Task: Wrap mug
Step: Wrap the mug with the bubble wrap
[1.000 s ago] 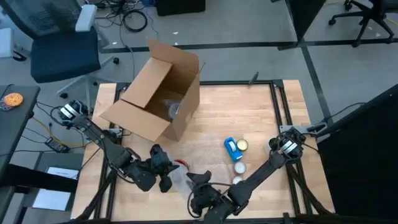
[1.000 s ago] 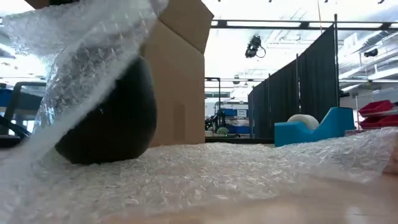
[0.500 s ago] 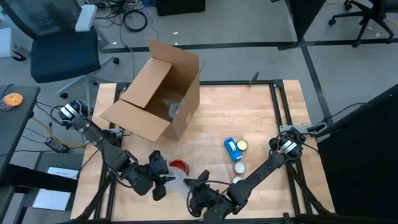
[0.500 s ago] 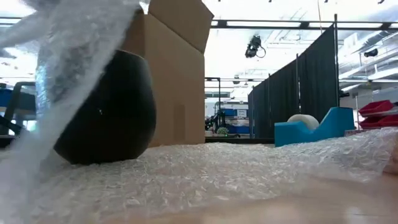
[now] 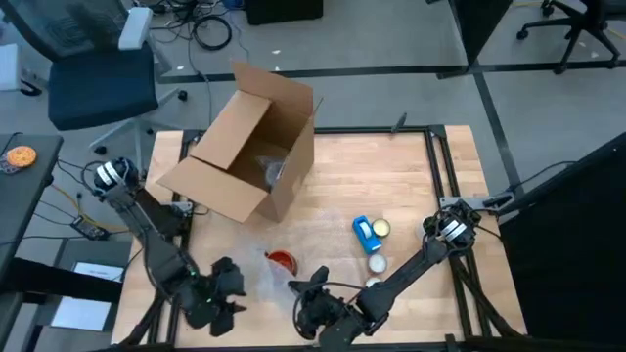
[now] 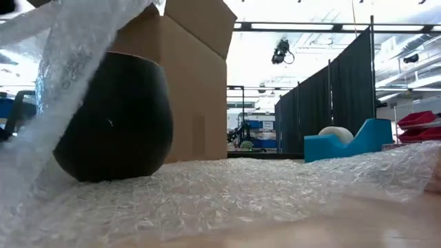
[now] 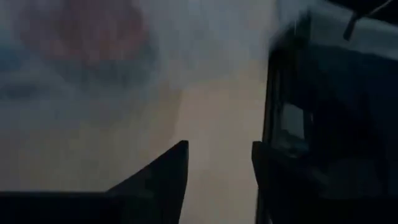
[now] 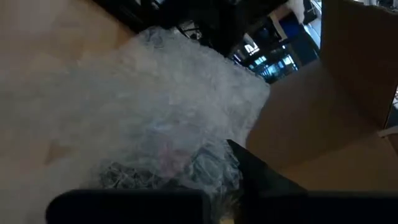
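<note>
A dark mug [image 6: 114, 117] with a red inside [image 5: 281, 261] stands upright on a sheet of bubble wrap [image 6: 241, 193] near the table's front edge. One flap of the wrap [image 6: 65, 76] rises slanting past the mug's left side and leaves the mug's front bare. My left gripper [image 5: 223, 298] is to the near left of the mug, at the end of that flap. My right gripper [image 5: 311, 293] is to the near right of the mug, at the wrap's other end [image 5: 293, 286]. My left gripper is open and empty near the lifted flap of bubble wrap [image 7: 217, 93], which runs up from the table in a slant. The wrap hazes over the wrist view. My right gripper holds a bunched edge of the wrap [image 8: 171, 163] between its fingers [image 8: 261, 171], low over the table. The rest of the sheet lies spread toward the mug.
An open cardboard box [image 5: 249, 142] stands upright at the back left. A blue tape dispenser [image 5: 365, 233] and small rolls [image 5: 377, 264] sit right of the mug. The table's front edge is close behind both grippers.
My left gripper has gone toward the table's near left corner. It has drawn the flap of wrap off the mug's top. The mug's red inside and dark front are now uncovered. The mug and the flat sheet have stayed in place.
</note>
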Motion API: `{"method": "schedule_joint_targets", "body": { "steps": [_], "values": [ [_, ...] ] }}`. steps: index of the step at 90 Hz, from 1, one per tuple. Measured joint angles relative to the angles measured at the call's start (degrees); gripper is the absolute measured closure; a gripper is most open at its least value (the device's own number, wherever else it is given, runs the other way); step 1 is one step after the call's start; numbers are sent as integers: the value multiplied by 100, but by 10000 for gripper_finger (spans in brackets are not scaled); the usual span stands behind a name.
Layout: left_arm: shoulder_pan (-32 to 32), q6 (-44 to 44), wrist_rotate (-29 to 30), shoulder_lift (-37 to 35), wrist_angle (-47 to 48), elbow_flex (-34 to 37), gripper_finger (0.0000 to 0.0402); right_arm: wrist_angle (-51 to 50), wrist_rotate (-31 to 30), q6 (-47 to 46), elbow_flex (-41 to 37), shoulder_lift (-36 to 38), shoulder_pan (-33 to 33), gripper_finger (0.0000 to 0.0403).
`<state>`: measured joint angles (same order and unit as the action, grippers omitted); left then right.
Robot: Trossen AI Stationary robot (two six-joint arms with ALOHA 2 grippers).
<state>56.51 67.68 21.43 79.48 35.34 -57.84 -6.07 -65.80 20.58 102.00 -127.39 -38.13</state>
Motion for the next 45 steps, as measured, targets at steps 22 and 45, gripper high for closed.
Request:
{"method": "schedule_joint_targets", "body": {
  "steps": [22, 45],
  "values": [
    [655, 481, 1274, 161, 424, 0, 238, 51, -24, -5, 0, 0, 5, 403],
    [696, 424, 1281, 819, 1387, 0, 238, 149, -48, -5, 0, 0, 13, 403]
  ]
}}
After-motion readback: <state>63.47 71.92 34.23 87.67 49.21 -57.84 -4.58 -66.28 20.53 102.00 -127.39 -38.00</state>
